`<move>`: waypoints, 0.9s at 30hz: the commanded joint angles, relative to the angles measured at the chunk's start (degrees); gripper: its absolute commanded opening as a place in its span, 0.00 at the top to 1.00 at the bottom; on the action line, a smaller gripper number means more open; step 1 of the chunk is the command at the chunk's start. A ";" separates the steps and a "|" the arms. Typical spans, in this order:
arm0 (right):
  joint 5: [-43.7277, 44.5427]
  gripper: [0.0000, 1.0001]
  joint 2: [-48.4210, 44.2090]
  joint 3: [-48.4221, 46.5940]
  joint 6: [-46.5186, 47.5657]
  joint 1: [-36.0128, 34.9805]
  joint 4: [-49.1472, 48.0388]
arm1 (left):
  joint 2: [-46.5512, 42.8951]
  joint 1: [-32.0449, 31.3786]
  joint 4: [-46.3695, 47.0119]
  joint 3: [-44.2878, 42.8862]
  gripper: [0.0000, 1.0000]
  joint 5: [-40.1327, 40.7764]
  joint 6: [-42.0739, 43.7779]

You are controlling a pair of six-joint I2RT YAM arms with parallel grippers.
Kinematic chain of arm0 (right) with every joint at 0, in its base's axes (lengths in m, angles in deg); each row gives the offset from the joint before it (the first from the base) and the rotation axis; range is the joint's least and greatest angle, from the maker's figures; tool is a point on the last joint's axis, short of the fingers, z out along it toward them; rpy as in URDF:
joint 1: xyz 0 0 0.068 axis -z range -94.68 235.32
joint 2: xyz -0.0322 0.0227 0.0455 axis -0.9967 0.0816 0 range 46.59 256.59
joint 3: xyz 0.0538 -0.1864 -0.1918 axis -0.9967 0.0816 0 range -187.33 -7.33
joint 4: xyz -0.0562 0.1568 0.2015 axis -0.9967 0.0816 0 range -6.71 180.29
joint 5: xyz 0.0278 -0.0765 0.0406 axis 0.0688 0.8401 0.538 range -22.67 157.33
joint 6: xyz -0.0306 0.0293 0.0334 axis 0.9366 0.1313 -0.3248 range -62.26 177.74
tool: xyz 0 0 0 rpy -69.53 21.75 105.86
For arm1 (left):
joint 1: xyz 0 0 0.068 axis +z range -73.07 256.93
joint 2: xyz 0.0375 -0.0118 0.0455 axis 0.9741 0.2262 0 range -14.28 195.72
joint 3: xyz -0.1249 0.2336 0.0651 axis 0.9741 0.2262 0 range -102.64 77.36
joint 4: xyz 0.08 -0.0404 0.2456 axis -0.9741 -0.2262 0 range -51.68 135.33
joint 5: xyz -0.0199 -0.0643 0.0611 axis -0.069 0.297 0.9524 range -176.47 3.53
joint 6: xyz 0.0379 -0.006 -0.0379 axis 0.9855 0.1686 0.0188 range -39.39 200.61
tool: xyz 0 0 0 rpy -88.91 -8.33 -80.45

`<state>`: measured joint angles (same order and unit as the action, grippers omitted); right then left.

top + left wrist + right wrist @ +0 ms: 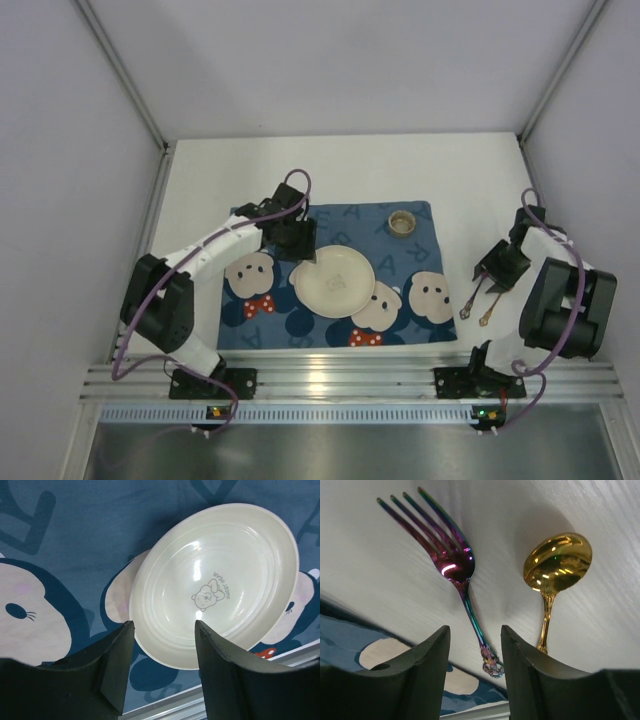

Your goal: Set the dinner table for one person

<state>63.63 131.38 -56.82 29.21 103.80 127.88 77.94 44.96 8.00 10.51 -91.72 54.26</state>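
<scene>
The white dinner table (pixel 350 170) carries a blue placemat (pixel 330 225) printed with mouse faces. A cream plate (pixel 332 280) with a small bear print lies on the mat. My left gripper (pixel 303 252) is open and empty over the plate's far-left rim; in the left wrist view (pixel 164 630) the plate (pixel 215 580) lies just beyond the fingers. A rainbow fork (pixel 468 300) and a gold spoon (pixel 489 310) lie on the bare table right of the mat. My right gripper (pixel 488 280) is open above them, and the fork's handle (pixel 475 620) lies between its fingers; the spoon (pixel 557 562) is beside them.
A small round cup (pixel 402 221) stands on the mat's far right corner. Grey walls enclose the table on three sides. A ribbed metal rail (pixel 350 375) with both arm bases runs along the near edge.
</scene>
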 commanded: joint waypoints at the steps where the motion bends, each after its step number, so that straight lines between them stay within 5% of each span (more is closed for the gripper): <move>1: 1.42 0.54 3.78 -0.16 1.37 -0.46 -4.69 | -4.94 -0.03 0.06 0.32 0.43 1.30 -2.29; 9: 6.60 0.59 8.62 -2.44 4.10 -0.55 -9.27 | -12.85 -0.11 -5.21 -0.65 0.43 3.75 -4.94; 19: 6.17 1.00 13.99 -5.34 4.45 -8.19 -10.85 | -15.94 -4.33 -5.65 -0.56 0.43 4.46 -8.81; 27: 1.43 1.00 7.34 -6.58 2.79 -12.41 -9.36 | -11.90 -11.80 -5.66 -7.15 0.42 7.02 -9.25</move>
<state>71.54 141.33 -63.27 34.43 93.22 124.74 64.70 34.91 1.47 7.12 -86.11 45.58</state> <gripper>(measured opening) 0.020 0.580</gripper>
